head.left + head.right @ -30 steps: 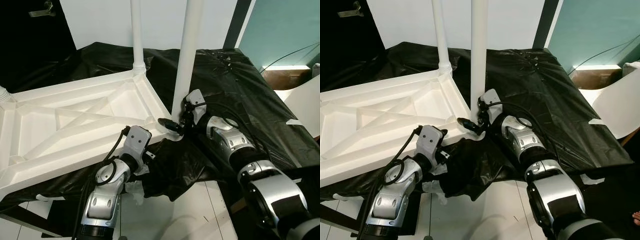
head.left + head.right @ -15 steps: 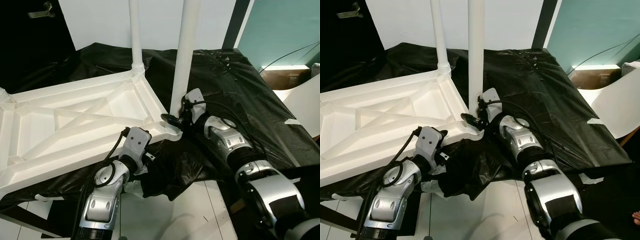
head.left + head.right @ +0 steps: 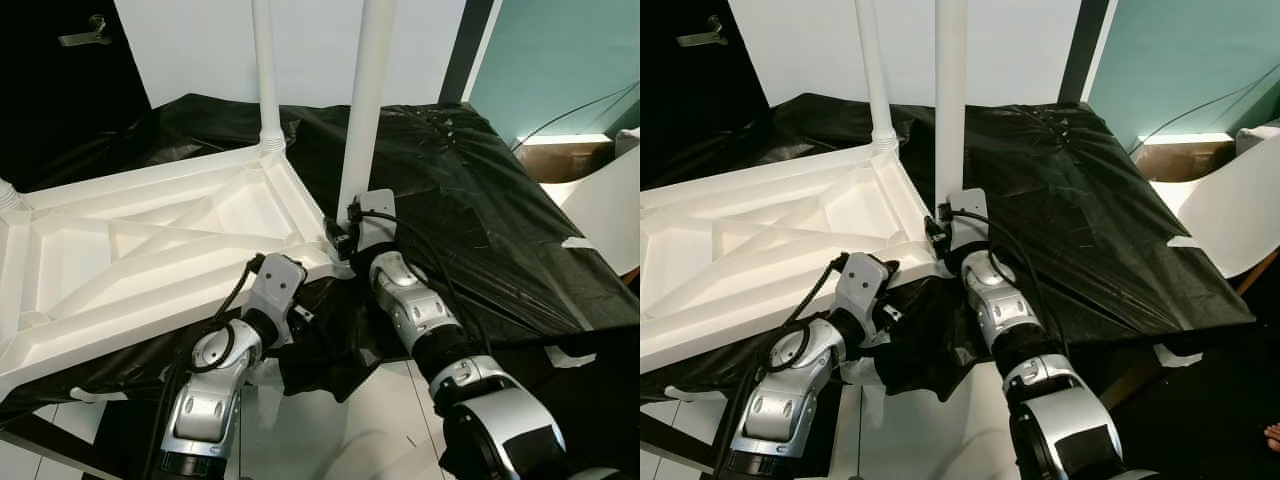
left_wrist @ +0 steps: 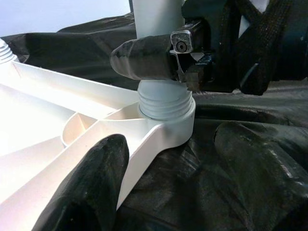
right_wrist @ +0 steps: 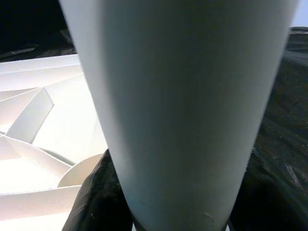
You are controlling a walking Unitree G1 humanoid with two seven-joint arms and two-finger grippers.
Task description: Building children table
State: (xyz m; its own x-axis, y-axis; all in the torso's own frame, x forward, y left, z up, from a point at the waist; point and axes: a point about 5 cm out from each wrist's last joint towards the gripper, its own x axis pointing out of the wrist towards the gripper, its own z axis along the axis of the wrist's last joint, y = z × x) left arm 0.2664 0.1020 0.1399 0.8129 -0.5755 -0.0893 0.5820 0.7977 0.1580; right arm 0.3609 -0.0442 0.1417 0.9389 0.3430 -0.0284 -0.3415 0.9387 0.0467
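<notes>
I have the white tabletop (image 3: pixel 150 250) lying upside down on a surface covered with black plastic sheet (image 3: pixel 470 200), its ribbed underside facing up. One white leg (image 3: pixel 264 70) stands upright in the socket at the tabletop's far corner, the one toward the white wall (image 3: pixel 310 45).

My right gripper (image 3: pixel 338 232) is at the tabletop's near corner on my right side, its black fingers (image 4: pixel 144 60) clamped around the base of a second white leg (image 3: pixel 367 100). That leg stands upright with its threaded end seated in the round corner socket (image 4: pixel 166 122); in the left wrist view I can see the threads showing just above the socket rim.

My left gripper (image 4: pixel 178 168) sits low at the same corner, just below the tabletop's near edge, with its two fingers spread apart. One finger lies against the tabletop's edge rib, the other rests over the black sheet beside the socket, and neither grips anything.

At my right, beyond the covered surface's edge, I see a teal wall (image 3: pixel 560 60) and a curved white panel (image 3: pixel 605 205).
</notes>
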